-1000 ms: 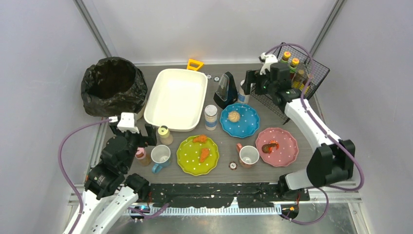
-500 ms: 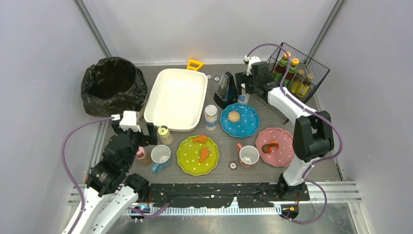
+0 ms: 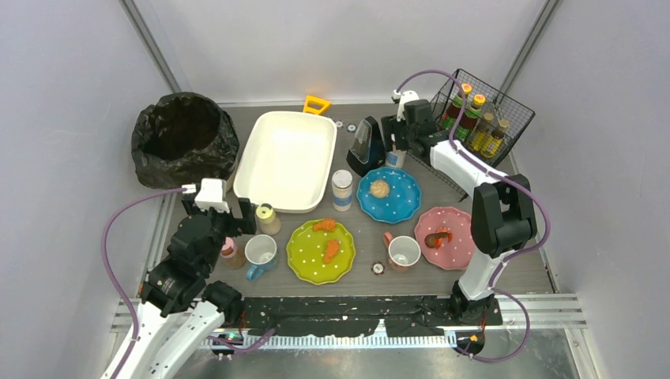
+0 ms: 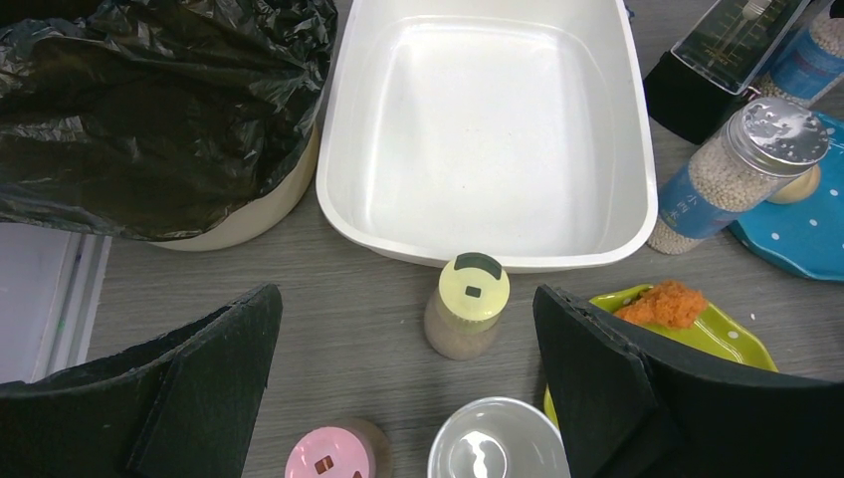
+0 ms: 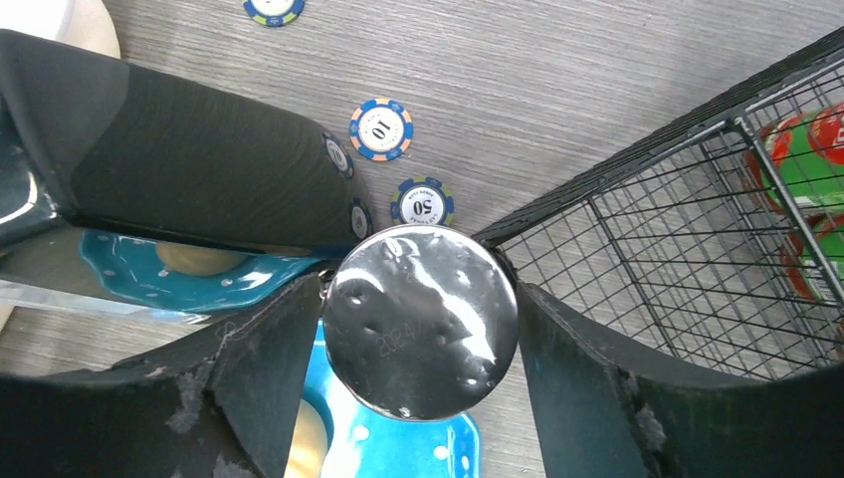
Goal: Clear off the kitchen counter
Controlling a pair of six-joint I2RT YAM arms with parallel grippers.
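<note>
Right pincer [image 5: 413, 334] shifted from basket [image 5: 697, 219] to straddle silver-lidded jar [image 5: 423, 309], grip unclear | left pincer [image 4: 406, 304] wide, unmoved

My left arm [image 3: 183, 264] sits folded low at the near left, wrist tipped forward and down. The left gripper [image 4: 406, 309] hangs with its jaws spread wide. My right arm [image 3: 491, 217] stands elbow-up, forearm stretched to the far side and leftward. The right gripper [image 5: 418, 299] points down at a slant, jaws partly apart. Whether its fingers [image 5: 249, 388] are pinching, I can't tell.
</note>
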